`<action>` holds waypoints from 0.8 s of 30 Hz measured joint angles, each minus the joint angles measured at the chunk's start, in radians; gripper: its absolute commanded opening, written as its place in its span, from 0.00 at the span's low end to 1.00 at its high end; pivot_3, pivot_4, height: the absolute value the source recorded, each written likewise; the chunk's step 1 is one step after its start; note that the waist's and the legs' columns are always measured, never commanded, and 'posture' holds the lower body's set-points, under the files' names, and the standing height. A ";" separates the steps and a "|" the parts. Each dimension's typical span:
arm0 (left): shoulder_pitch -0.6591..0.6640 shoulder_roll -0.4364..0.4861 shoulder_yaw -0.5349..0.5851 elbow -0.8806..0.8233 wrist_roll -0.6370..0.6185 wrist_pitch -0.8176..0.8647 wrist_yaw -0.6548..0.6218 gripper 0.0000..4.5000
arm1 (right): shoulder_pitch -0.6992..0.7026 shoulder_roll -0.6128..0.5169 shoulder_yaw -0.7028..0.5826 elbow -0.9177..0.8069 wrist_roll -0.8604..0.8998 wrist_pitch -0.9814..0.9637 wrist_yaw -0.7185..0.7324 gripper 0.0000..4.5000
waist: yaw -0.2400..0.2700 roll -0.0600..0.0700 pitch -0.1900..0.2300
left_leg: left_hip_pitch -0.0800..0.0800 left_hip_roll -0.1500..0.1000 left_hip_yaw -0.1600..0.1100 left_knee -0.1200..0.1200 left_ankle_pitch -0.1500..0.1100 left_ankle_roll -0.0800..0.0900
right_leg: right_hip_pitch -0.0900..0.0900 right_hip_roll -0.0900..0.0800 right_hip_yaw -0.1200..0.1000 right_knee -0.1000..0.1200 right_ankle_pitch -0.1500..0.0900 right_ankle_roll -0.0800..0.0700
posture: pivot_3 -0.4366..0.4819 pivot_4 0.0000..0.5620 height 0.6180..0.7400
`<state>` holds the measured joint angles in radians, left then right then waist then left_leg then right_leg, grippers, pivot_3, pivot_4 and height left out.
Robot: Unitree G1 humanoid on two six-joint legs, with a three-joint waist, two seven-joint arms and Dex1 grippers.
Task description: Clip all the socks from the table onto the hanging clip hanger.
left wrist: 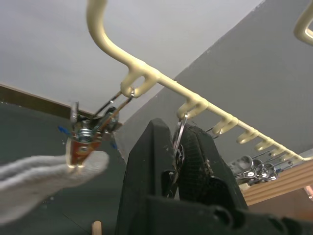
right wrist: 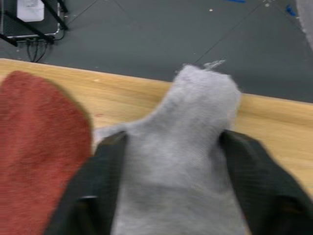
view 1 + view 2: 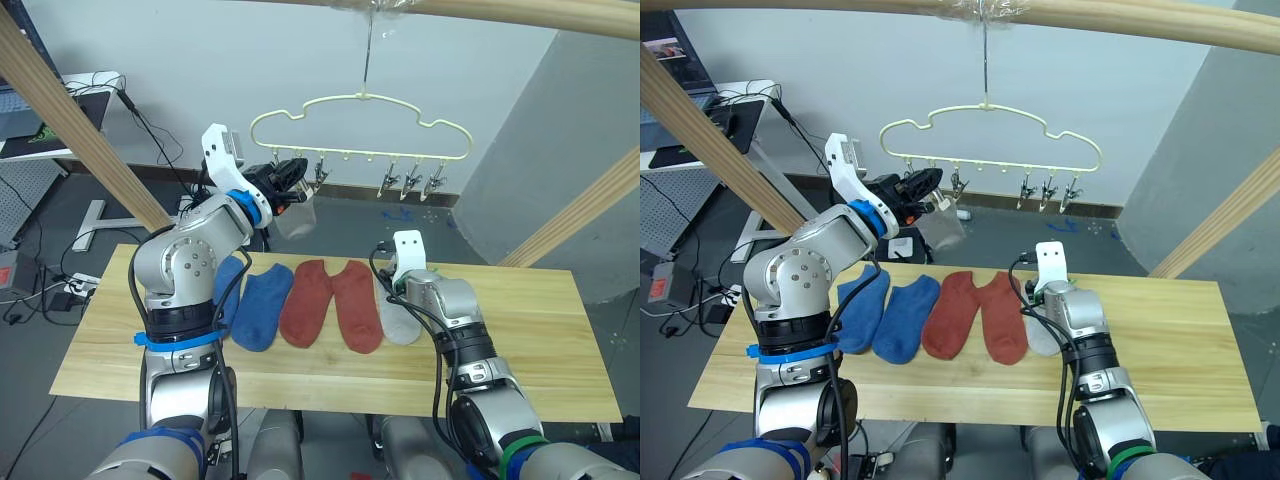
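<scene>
The pale-yellow clip hanger [image 3: 360,125] hangs by its hook from the top pole. A light grey sock [image 3: 296,217] dangles from its leftmost clip [image 1: 83,147]. My left gripper [image 3: 288,181] is raised to the hanger, its fingers [image 1: 151,161] shut on the second clip [image 1: 178,149]. On the table [image 3: 540,340] lie two blue socks [image 3: 262,305], two rust-red socks [image 3: 307,300] and one light grey sock [image 3: 400,322]. My right gripper [image 2: 172,137] is open and low over that grey sock [image 2: 186,122], one finger on each side of it.
Thick wooden poles run diagonally at the left [image 3: 80,130] and right [image 3: 590,205], with one across the top [image 3: 520,10]. Three empty clips [image 3: 410,182] hang at the hanger's right end. A desk with cables [image 3: 60,110] stands behind on the left.
</scene>
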<state>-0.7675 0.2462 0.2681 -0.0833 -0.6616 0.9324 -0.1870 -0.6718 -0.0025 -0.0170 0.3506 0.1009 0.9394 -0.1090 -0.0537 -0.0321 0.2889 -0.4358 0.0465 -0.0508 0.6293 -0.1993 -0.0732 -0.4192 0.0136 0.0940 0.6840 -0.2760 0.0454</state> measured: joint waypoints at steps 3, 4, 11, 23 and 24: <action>0.000 0.003 0.000 -0.004 -0.001 0.001 0.000 0.04 | 0.000 0.002 -0.003 -0.002 0.000 0.008 0.001 0.22 | 0.004 0.000 0.000 | 0.000 0.000 0.000 0.000 0.000 0.000 | 0.000 0.000 0.000 0.000 0.000 0.000 | 0.47 0.48 1.00; 0.000 0.004 0.000 -0.004 -0.002 0.001 -0.001 0.04 | 0.000 0.002 -0.004 -0.002 0.000 0.009 0.001 0.14 | 0.004 0.000 0.000 | 0.000 0.000 0.000 0.000 0.000 0.000 | 0.000 0.000 0.000 0.000 0.000 0.000 | 0.47 0.48 1.00; 0.000 0.004 0.006 -0.004 -0.019 0.022 -0.001 0.04 | 0.000 -0.004 -0.004 -0.019 0.000 0.036 0.016 0.01 | 0.003 0.000 0.000 | 0.000 0.000 0.000 0.000 0.000 0.000 | 0.000 0.000 0.000 0.000 0.000 0.000 | 0.47 0.48 1.00; -0.029 0.023 0.074 0.039 -0.107 0.092 0.001 0.04 | 0.063 -0.221 0.207 -0.405 0.009 0.149 0.295 0.01 | -0.005 0.000 0.000 | 0.000 0.000 0.000 -0.001 0.000 0.000 | 0.000 0.000 0.000 -0.001 0.000 0.000 | 0.45 0.49 1.00; -0.032 0.024 0.079 0.043 -0.113 0.094 0.001 0.04 | 0.064 -0.231 0.217 -0.446 0.017 0.165 0.317 0.01 | -0.006 0.000 0.000 | 0.000 0.000 0.000 -0.001 0.000 0.000 | -0.001 0.000 0.000 -0.001 0.000 0.000 | 0.44 0.49 1.00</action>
<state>-0.7998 0.2702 0.3471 -0.0404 -0.7750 1.0268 -0.1858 -0.6077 -0.2340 0.1998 -0.0954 0.1183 1.1039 0.2082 -0.0594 -0.0318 0.2891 -0.4360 0.0466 -0.0510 0.6282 -0.1993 -0.0732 -0.4197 0.0140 0.0939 0.6827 -0.2759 0.0458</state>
